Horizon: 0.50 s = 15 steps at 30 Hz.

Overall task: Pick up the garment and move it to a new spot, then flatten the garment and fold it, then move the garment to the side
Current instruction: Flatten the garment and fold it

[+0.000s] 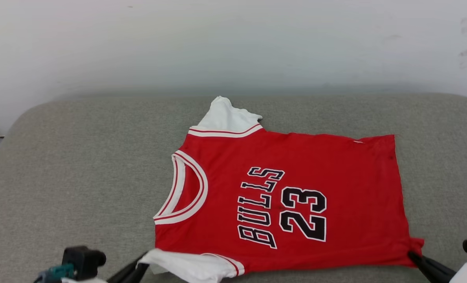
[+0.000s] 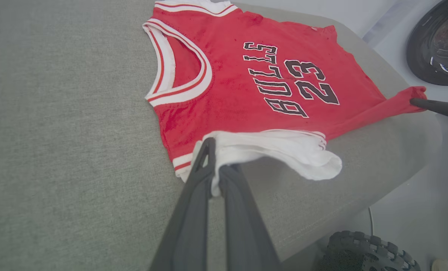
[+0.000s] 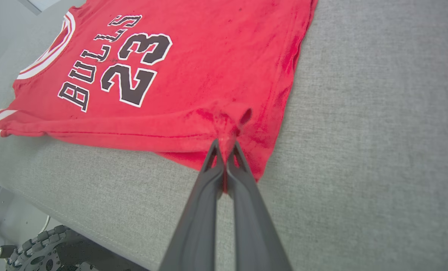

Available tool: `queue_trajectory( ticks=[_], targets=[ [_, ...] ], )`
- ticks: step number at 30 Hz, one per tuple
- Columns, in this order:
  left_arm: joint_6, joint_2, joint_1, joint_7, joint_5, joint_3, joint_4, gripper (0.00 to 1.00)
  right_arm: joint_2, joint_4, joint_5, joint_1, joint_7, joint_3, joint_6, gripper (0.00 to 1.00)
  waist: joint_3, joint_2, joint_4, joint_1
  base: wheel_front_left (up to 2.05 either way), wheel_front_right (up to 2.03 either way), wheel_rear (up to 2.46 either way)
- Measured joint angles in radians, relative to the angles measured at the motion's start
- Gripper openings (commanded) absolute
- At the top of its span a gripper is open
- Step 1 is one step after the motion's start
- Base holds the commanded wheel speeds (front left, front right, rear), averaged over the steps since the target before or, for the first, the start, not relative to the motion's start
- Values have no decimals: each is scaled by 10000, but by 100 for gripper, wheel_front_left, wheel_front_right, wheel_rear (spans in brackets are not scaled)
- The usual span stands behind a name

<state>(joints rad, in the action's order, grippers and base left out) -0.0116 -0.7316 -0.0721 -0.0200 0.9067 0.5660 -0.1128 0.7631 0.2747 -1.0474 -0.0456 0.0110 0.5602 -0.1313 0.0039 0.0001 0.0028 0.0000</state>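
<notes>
Garment (image 1: 296, 188) spread on bench (image 1: 80, 177); left claw (image 2: 216, 156) clamps white sleeve (image 2: 284, 150), right claw (image 3: 225, 145) clamps hem corner (image 3: 256, 150). Raise your two claws together, keeping that edge taut.

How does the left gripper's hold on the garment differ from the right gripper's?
The left gripper is shut on the garment's white sleeve; the right gripper is shut on a red hem corner. The left's sleeve is lifted and drawn out to the fingertips; the right's corner is bunched in the fingers. Both pinch the edge nearest the robot.
</notes>
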Motion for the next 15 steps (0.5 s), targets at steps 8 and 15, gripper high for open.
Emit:
queue_trajectory(
  ticks=[8,15],
  targets=[
    [612,174,1918,270,-433,2,882,0,-203,-192,201,-522,161,-337,0,0,433,0,-315,1,0,0,0],
    [1081,330,3599,617,-598,94,2100,0,-359,-203,359,-1062,207,-401,0,0,1008,0,-653,2,0,0,0]
  ],
)
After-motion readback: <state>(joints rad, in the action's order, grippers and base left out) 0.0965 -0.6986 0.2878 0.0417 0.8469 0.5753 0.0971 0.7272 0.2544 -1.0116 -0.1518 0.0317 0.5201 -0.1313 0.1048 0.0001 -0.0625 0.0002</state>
